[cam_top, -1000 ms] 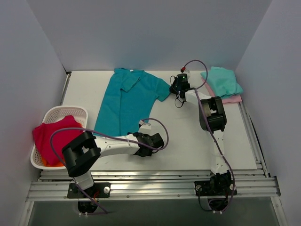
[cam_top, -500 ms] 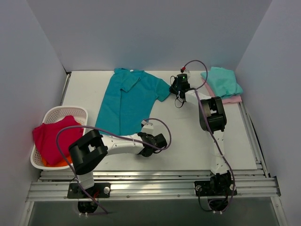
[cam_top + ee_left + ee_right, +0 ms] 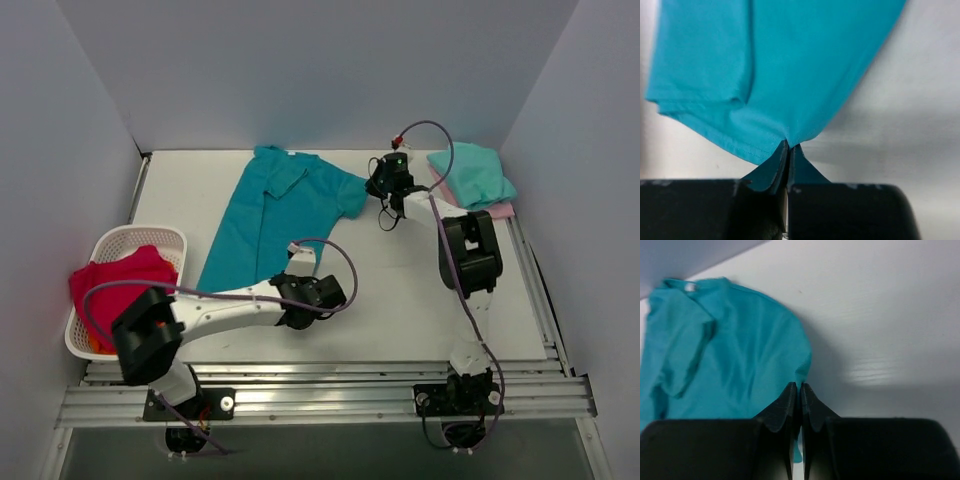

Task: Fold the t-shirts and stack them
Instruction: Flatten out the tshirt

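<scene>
The deep teal-blue t-shirt [image 3: 275,215] lies partly spread on the white table, collar toward the back wall. My left gripper [image 3: 293,287] is shut on its near hem corner, and the cloth [image 3: 785,70] rises from the pinched tips [image 3: 789,146]. My right gripper [image 3: 375,190] is shut on the right sleeve edge, teal cloth [image 3: 740,355] running up from its tips [image 3: 799,386]. A folded mint-green t-shirt [image 3: 472,172] rests on a folded pale pink one [image 3: 492,211] at the back right.
A white lattice basket [image 3: 120,242] at the left edge holds red cloth [image 3: 118,288]. Grey walls close in the table at the back and sides. A metal rail [image 3: 320,395] runs along the near edge.
The left gripper has shut on the teal hem corner and lifted it slightly. The right gripper drew the sleeve a little to the right, and the shirt shifted and stretched.
</scene>
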### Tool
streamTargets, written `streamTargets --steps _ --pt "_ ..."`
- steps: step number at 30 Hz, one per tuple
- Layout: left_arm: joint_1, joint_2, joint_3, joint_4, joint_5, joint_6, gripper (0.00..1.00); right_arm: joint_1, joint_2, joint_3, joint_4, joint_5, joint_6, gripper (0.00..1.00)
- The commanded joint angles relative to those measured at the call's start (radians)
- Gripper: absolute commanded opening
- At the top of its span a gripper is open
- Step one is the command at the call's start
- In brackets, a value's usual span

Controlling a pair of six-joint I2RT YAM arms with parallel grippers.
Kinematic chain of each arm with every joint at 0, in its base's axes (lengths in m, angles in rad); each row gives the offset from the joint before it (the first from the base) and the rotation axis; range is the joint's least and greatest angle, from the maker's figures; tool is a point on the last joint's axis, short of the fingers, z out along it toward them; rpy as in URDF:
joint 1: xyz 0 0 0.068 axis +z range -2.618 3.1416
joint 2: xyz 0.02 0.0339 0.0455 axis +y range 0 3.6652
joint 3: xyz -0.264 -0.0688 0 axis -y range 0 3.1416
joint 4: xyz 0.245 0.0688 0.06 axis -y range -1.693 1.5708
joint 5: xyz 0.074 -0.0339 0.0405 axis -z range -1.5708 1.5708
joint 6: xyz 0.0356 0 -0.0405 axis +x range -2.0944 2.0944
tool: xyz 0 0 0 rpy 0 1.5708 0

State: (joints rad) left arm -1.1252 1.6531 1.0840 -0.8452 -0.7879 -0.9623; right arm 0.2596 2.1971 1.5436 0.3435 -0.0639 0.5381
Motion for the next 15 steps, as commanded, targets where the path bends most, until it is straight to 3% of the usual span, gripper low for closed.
streamTargets --steps 1,6,11,15 --pt "-0.001 -0.256 0.122 -0.100 -0.183 0.072 0.02 0.033 -0.293 -0.045 0.054 0.061 -0.044 0.00" --pt "-0.001 -0.466 0.226 -0.032 -0.246 0.256 0.02 0.090 -0.609 -0.131 -0.001 0.169 -0.105 0.00" --pt "-0.001 -0.625 0.342 0.109 -0.258 0.468 0.02 0.242 -0.877 -0.099 -0.132 0.295 -0.191 0.00" --pt "-0.002 -0.690 0.427 0.196 -0.185 0.630 0.02 0.305 -1.059 -0.089 -0.172 0.308 -0.214 0.00"
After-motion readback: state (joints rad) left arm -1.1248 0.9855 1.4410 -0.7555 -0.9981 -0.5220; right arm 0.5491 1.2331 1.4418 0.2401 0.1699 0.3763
